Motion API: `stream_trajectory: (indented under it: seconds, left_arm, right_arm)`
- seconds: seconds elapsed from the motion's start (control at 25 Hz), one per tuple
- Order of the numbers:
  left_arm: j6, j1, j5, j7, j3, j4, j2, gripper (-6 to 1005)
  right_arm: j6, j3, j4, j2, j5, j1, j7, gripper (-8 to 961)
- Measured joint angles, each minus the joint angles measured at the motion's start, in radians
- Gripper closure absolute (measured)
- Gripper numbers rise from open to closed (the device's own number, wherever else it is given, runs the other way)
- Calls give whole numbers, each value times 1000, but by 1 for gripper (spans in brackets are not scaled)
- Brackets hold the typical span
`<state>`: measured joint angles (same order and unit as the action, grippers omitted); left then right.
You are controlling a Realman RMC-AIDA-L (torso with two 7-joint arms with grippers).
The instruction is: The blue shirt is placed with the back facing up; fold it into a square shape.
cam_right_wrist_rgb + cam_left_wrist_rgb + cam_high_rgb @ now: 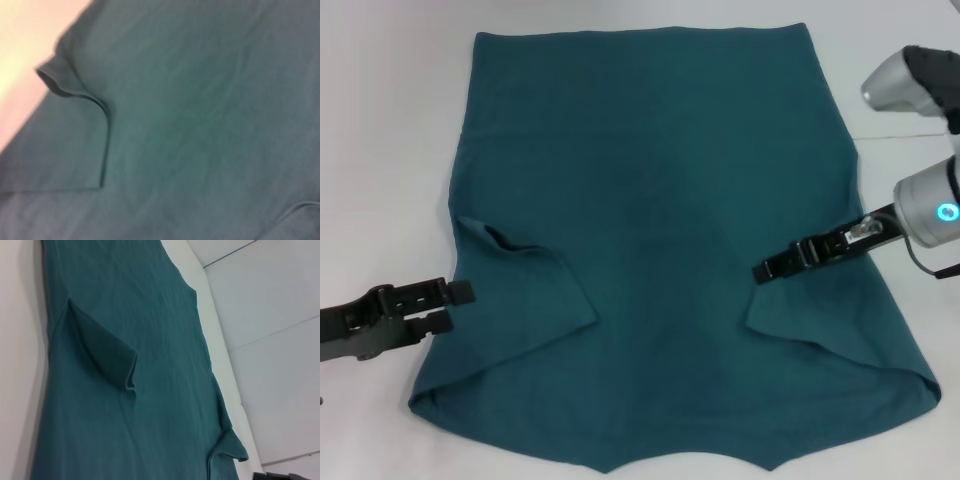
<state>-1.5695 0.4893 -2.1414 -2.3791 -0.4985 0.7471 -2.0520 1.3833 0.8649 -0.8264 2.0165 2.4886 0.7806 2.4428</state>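
**Head view: shirt flat, both sleeves tucked in**

Head view has the big dark teal-blue soft-fabric T-shirt [660,230] spread plain side up on the white table [380,120], both short sleeves folded inward over the body. The left end effector [460,305] sits just off the shirt's left edge, black fingers a little apart, holding nothing. The right end effector [765,270] hovers over the right folded sleeve; can't tell if it's open, but it is gripping no cloth.
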Motion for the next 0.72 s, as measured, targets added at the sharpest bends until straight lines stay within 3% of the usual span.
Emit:
stream_trajectory:
  seconds: [0.24,0.36,0.68,0.72]
  left_arm:
    - [-35,-5,0,-1,46,3,4,264]
    - [-72,-17,-2,-10,71,13,7,264]
    - [-99,-52,-117,-138,111,50,15,264]
    - [-96,-54,-133,-148,119,51,15,264]
  right_arm:
    - [163,-150,35,-50,-230,-47,-111,419]
    - [223,-209,90,-88,-319,-77,-109,395]
    - [277,-325,111,-123,-342,-173,-62,332]
    - [277,-325,111,-123,-342,-173,-62,290]
